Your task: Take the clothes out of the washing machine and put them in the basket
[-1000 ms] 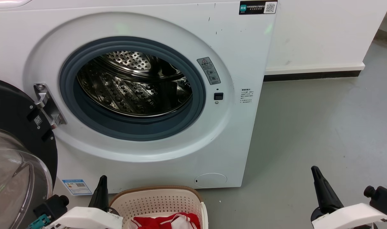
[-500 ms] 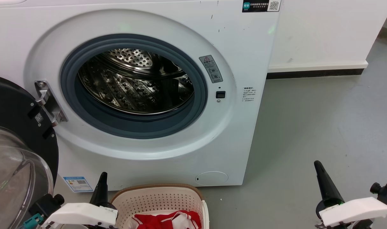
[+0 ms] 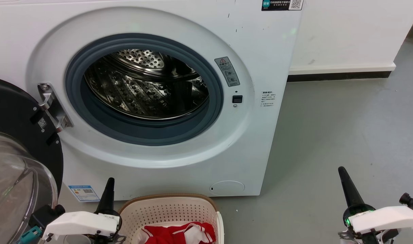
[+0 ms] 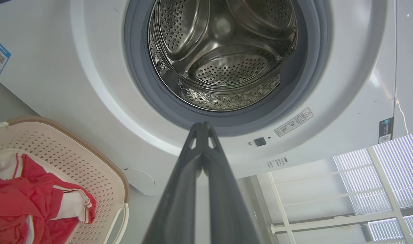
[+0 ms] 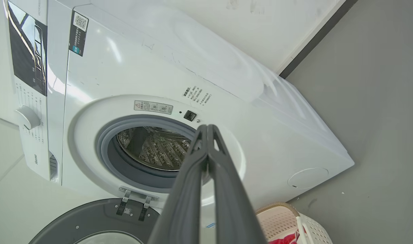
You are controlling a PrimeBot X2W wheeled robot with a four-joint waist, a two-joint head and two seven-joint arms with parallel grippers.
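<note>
1. The left arm lies low at the head view's lower left. Its white wrist housing (image 3: pixel 81 222) is roughly level and its dark tapered fingers (image 3: pixel 106 196) point up towards the washer. In the left wrist view the left jaws are pressed together along their length, tips meeting, with nothing between them.
2. The right arm mirrors it at the lower right, over bare floor (image 3: pixel 345 128) and well apart from the basket. A green light (image 3: pixel 347 222) glows at the base of the fingers. The right jaws are likewise closed tip to tip and grip nothing.
3. The basket (image 3: pixel 169 210) sits just beside the left fingers. It is cream perforated plastic with a brown rim and rounded corners. The clothes (image 3: pixel 172 234) lie inside it, crumpled soft red fabric with white stripes. The frame's bottom edge cuts off the near half of both.
4. Behind stands the glossy white washing machine (image 3: pixel 260 51). Its door (image 3: pixel 10 112) is swung open to the left on a metal hinge (image 3: pixel 52 106). The door has a black frame and a bulging clear glass bowl, partly out of frame.
5. A grey rubber gasket (image 3: pixel 142 135) rings the round porthole. Inside, the drum (image 3: pixel 145 88) shows shiny perforated steel.
6. The print on the stickers (image 3: pixel 228 71) is too small to read.
7. Farthest is a white wall (image 3: pixel 345 30) with dark skirting.
</note>
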